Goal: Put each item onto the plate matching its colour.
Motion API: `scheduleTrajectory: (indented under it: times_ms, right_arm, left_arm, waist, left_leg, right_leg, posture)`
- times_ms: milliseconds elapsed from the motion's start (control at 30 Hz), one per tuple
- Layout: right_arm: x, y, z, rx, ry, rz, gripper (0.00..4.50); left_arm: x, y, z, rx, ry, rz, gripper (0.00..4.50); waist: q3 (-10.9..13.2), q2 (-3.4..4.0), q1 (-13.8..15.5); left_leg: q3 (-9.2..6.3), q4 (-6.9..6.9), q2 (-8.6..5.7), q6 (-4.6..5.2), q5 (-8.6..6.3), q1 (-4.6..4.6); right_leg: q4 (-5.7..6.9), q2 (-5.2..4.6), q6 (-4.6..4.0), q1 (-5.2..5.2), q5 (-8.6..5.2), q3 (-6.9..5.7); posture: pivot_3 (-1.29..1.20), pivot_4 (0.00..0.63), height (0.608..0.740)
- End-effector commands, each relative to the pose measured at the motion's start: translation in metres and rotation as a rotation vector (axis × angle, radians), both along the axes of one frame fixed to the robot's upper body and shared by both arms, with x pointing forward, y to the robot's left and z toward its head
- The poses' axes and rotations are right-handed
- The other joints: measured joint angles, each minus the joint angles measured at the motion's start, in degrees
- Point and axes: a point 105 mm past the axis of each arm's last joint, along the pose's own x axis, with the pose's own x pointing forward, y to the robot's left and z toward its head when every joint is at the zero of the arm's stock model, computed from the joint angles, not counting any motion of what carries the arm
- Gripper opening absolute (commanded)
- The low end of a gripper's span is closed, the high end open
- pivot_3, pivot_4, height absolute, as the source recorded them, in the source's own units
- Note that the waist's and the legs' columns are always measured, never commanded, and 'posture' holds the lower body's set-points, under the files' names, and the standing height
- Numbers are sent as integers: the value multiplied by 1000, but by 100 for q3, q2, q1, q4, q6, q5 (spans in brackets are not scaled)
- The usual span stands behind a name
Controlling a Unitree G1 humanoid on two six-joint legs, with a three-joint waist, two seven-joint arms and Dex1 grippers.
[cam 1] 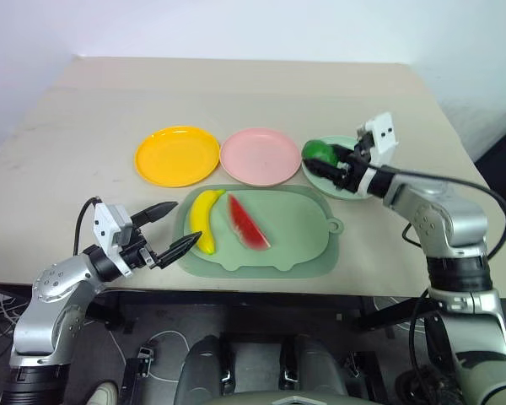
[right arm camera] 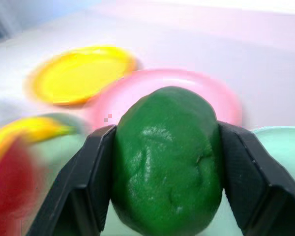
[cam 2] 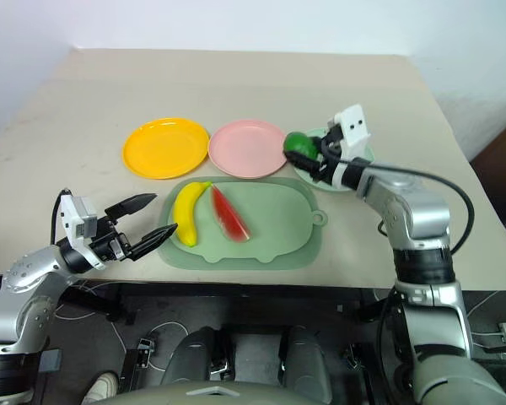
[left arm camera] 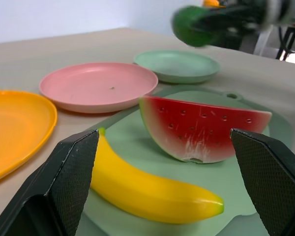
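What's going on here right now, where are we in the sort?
The right pincer is shut on the green ball, holding it over the mint green plate. The left pincer waits open beside the tray, where the banana and watermelon wedge lie. The yellow plate and pink plate hold nothing.

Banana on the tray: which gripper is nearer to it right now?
Left. The left gripper hangs open just off the tray's near-left edge, beside the banana. The right gripper is across the tray, over the mint green plate, shut on the green ball.
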Motion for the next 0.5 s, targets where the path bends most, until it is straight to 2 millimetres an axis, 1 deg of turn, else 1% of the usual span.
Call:
scheduleTrajectory:
  times_ms: [33, 100, 167, 233, 367, 433, 467, 500]
  right_arm:
    - [28, -21, -15, -31, 42, -167, 2724]
    - [41, -30, -24, -54, 77, -251, 2724]
    - [49, -37, -29, -85, 74, -314, 2724]
    - [53, -41, -33, -101, 76, -344, 2724]
    - [54, -38, -37, -120, 57, -333, 2724]
    - [53, -36, -34, -107, 43, -321, 3435]
    - [53, -34, -31, -99, 34, -306, 3631]
    - [51, -32, -27, -93, 17, -291, 3957]
  left_arm:
    - [-4, -1, 11, 14, -61, 7, 4500]
    - [-5, 0, 10, 19, -61, 17, 4500]
    - [-7, 2, 10, 22, -64, 32, 4500]
    - [-8, 2, 10, 20, -66, 40, 4500]
    - [-12, 2, 8, 21, -59, 46, 4500]
    - [-13, 3, 7, 21, -55, 52, 4500]
    - [-13, 4, 7, 21, -55, 55, 4500]
    - [-13, 4, 7, 21, -55, 57, 4500]
  waist:
    - [1, 2, -19]
    - [5, 7, -32]
    - [12, 19, -46]
    - [12, 19, -58]
    - [12, 19, -56]
    - [12, 20, -63]
    - [12, 20, -62]
    - [12, 20, -55]
  left_leg:
    - [3, 0, -1, -1, 1, 0]
    - [9, 1, -2, -3, 3, -4]
    - [13, 1, -12, -4, 4, -3]
    - [16, 1, -14, -6, 6, 1]
    - [15, 2, -13, -7, 6, 2]
    - [15, 4, -12, -7, 6, 3]
    - [16, 4, 0, -8, 6, 5]
    - [16, 5, 0, -8, 6, 5]
  right_leg:
    - [1, 0, 4, 0, 2, 1]
    - [7, 0, 8, -5, 5, 4]
    - [12, 0, 9, -8, 5, 7]
    - [19, 0, 9, -10, 5, 13]
    - [23, -1, 10, -10, 4, 14]
    - [27, -2, 10, -10, 4, 16]
    - [29, -2, 10, -10, 4, 18]
    - [31, -2, 10, -10, 4, 18]
  posture:
    - [0, 150, 695]
    - [0, 150, 695]
    - [0, 150, 695]
    - [0, 150, 695]
    - [0, 150, 695]
    - [0, 150, 695]
    - [0, 150, 695]
    - [0, 150, 695]
